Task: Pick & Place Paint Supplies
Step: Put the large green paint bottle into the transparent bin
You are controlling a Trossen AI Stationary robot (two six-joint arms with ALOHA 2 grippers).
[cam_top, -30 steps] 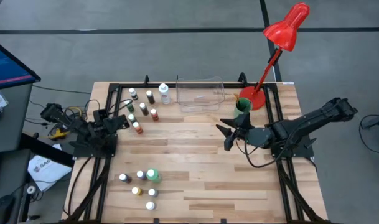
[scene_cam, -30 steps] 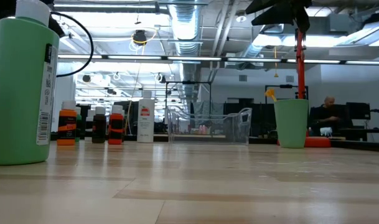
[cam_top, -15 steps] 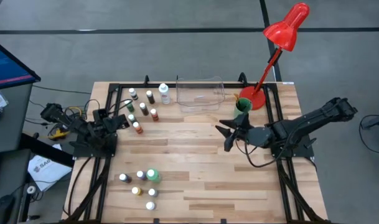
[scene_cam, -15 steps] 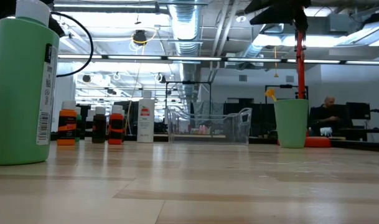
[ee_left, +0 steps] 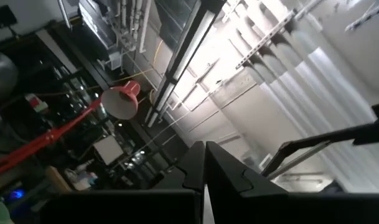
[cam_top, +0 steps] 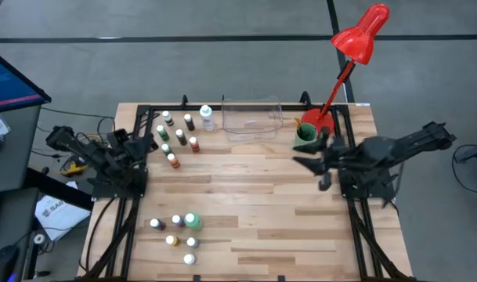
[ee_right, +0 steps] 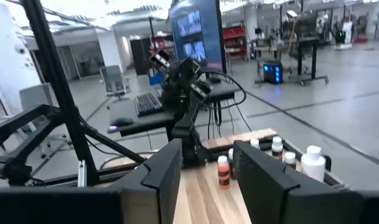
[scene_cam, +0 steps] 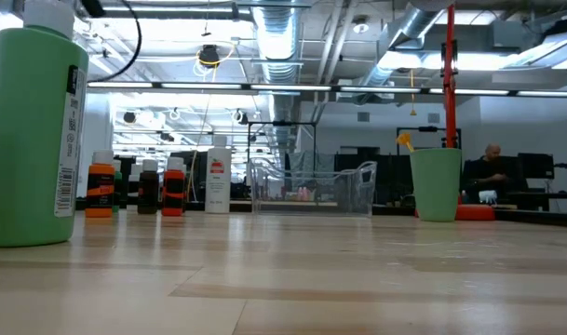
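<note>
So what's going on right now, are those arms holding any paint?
Left gripper shut, empty, at left edge. Right gripper open, empty, beside green cup. Paint bottles standing untouched. Nothing in the way.

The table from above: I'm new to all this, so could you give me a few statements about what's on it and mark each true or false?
1. The clear tray holds several bottles. False: it looks empty.
2. The green cup stands beside the red lamp's base. True.
3. The right gripper grips a bottle. False: it holds nothing.
4. A tall green bottle stands in the near cluster. True.
5. The left gripper is shut. True.
</note>
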